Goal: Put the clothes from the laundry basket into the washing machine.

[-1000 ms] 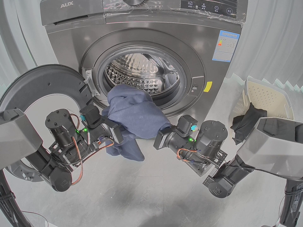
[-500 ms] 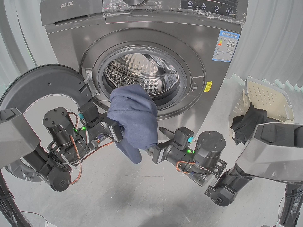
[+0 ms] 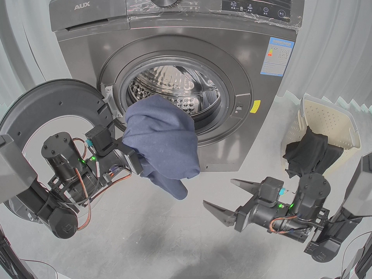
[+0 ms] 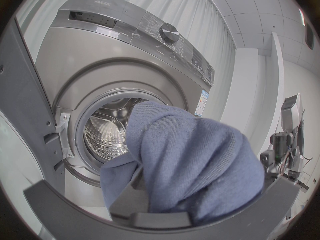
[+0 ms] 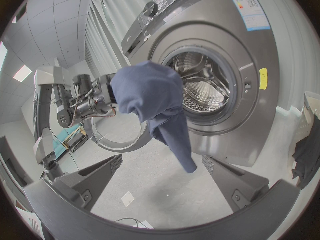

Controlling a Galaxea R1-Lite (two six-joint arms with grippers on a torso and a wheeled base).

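I see a pale grey floor point(image 3: 155, 237) with the washer point(image 3: 89, 55) standing on it straight ahead. The basket point(image 3: 329, 121) sits on it near the washer, on the robot's right.

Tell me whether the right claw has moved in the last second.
Yes. The right claw has let go of the blue garment and pulled back from the washing machine, toward the laundry basket.
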